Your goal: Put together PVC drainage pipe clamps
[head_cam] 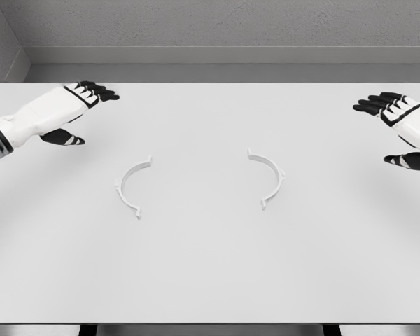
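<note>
While each robot hand, left (70, 105) and right (399, 119), hovers open-fingered, two clamp halves (133, 187) (268, 178) lie apart on the table (210, 266).

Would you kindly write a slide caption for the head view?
Two clamp halves lie apart on the white table, left hand and right hand open, holding nothing.

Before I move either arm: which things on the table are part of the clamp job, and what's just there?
For the job:
left clamp half, lying flat, open side facing right
right clamp half, lying flat, open side facing left, apart from the other
left hand and right hand, both open, holding nothing

Just there:
white table; nothing else lies on it
</note>
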Controlling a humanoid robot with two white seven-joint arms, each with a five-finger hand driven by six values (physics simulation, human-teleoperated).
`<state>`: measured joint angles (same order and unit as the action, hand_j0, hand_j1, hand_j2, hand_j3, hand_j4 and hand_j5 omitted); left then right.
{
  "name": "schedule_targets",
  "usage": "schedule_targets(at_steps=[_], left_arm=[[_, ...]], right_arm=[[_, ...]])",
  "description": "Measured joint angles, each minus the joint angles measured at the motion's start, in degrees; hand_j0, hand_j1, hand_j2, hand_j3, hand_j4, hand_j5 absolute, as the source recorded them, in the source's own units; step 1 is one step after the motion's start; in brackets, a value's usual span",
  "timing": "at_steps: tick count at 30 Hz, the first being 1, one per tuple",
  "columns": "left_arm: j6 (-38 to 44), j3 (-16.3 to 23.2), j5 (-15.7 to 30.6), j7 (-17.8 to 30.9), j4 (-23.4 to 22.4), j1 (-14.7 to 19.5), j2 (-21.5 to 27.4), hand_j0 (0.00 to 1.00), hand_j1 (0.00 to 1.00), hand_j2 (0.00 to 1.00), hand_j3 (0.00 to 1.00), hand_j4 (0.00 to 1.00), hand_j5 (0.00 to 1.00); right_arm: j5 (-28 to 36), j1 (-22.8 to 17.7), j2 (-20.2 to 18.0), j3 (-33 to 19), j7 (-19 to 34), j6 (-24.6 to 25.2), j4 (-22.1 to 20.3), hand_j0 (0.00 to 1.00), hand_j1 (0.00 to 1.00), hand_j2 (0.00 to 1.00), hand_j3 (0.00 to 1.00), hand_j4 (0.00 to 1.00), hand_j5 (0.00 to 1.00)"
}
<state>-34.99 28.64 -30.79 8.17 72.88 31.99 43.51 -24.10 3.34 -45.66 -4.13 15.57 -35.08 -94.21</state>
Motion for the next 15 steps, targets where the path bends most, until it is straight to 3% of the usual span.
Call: schedule_targets(at_steps=[4, 7, 15], left_arm=[[-0.04, 0.45, -0.22, 0.02, 0.79, -0.26, 0.77, 1.0, 1.0, 1.0, 1.0, 1.0, 1.0], [-0.04, 1.73, -0.44, 0.03, 0.74, -0.35, 0.97, 1.0, 1.0, 1.0, 1.0, 1.0, 1.0], [-0.05, 3.13, -0.66, 0.1, 0.64, -2.55, 0.94, 1.0, 1.0, 1.0, 1.0, 1.0, 1.0]], right_arm=[[0.08, 0.17, 0.3, 0.69, 0.03, 0.0, -0.16, 1.0, 1.0, 1.0, 1.0, 1.0, 1.0], [-1.31, 6.5, 1.22, 4.15, 1.07, 0.05, -0.15, 1.0, 1.0, 1.0, 1.0, 1.0, 1.0], [-16.35, 13.53, 11.22, 14.71, 3.73, 0.0, 2.61, 1.0, 1.0, 1.0, 1.0, 1.0, 1.0]])
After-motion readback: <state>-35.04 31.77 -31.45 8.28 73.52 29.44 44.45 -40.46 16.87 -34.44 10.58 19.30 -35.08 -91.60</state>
